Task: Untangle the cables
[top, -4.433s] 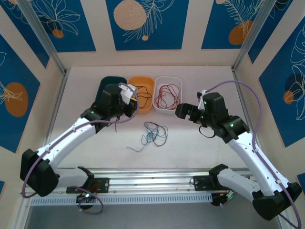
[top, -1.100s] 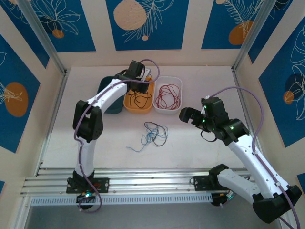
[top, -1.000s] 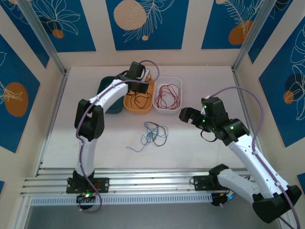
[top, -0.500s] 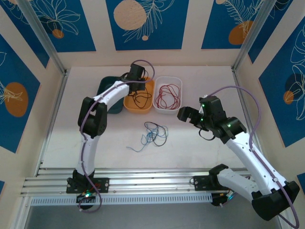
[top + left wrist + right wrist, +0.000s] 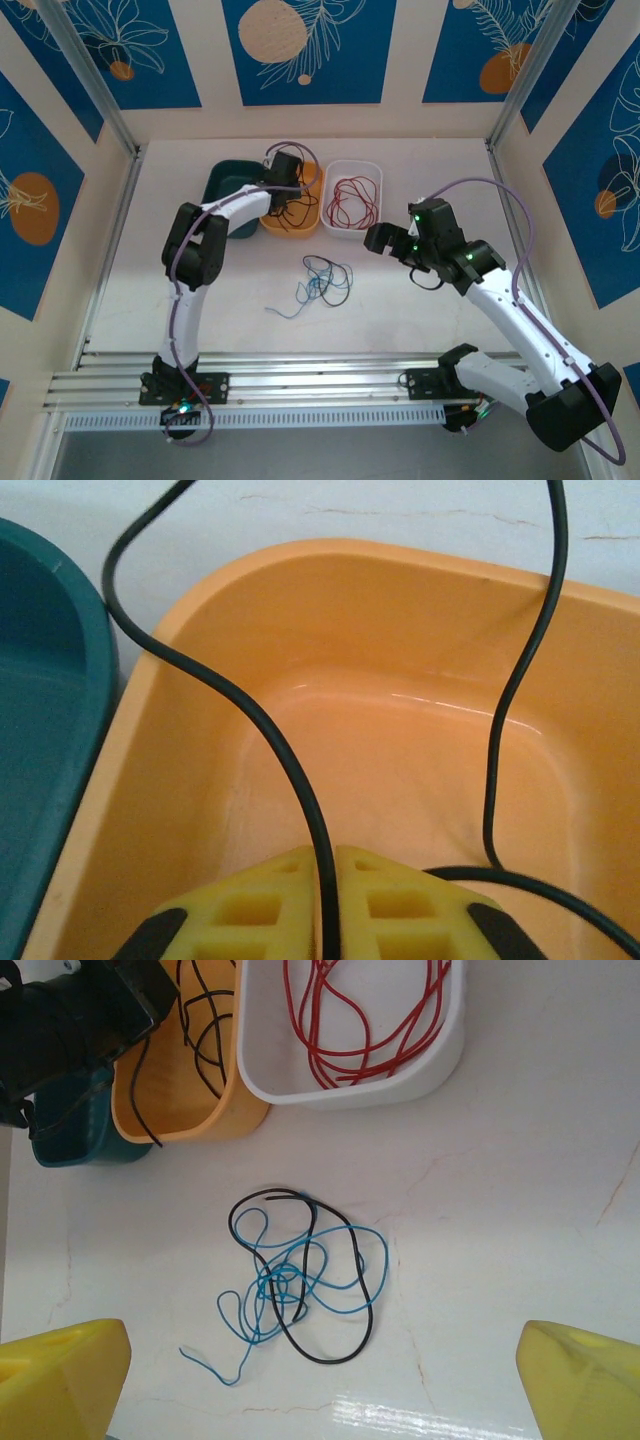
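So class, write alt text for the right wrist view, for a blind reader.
A blue cable and a black cable lie tangled on the white table, beyond the yellow fingertips of the open right gripper. Behind stand a white bin of red cable, an orange bin holding a second black cable, and a teal bin.

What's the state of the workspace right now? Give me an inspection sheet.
Surface: white table, cracked-looking finish.
Job's things: blue-and-black tangle loose on the table; red cable in the white bin; black cable in the orange bin; teal bin beside the orange one.
Clutter: nothing seen.
Grippers: left gripper inside the orange bin, jaws shut on the black cable; right gripper above the table near the tangle, jaws open.
Cables: lilac arm cables loop along both arms.
Surroundings: blue patterned walls; metal rail at the near edge.
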Tool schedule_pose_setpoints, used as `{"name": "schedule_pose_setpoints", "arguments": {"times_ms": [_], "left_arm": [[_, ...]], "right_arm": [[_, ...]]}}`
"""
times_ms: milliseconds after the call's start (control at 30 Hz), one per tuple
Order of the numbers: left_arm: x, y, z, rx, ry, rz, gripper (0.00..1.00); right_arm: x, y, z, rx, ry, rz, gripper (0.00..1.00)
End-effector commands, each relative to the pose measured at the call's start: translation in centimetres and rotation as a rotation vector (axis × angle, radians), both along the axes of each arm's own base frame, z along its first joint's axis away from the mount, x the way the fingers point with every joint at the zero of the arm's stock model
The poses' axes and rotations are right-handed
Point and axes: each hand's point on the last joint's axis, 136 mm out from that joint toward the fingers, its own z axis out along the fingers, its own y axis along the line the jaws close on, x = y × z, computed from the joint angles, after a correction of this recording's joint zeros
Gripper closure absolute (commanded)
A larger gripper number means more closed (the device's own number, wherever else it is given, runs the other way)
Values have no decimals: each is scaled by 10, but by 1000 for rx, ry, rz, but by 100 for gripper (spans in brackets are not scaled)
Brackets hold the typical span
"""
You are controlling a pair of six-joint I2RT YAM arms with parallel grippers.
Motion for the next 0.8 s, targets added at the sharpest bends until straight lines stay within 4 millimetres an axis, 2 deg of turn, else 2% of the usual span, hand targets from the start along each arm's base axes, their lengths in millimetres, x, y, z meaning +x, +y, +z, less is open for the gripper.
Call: {"name": "schedule_pose_setpoints", "arguments": {"times_ms": [0, 200, 233, 433, 567, 667, 767], "left_arm": [[6, 5, 36, -59, -99, 38, 86], [6, 4, 54, -78, -141, 30, 80], [6, 4, 59, -81, -149, 29, 75], [1, 9, 84, -97, -196, 35, 66], [-7, 15, 95, -96, -216, 46, 56], [-12, 18, 97, -79, -202, 46, 48], [-19, 20, 93, -65, -163, 33, 47]], "right_arm": [[0, 9, 5, 18, -17, 37, 1], [-2, 12, 5, 11, -23, 58, 1], [-1, 13, 4, 9, -25, 62, 1], [0, 20, 1, -20, -29, 93, 1], [3, 26, -3, -60, -19, 107, 1], [5, 29, -5, -80, -14, 110, 1], [5, 30, -4, -79, -18, 109, 1]]}}
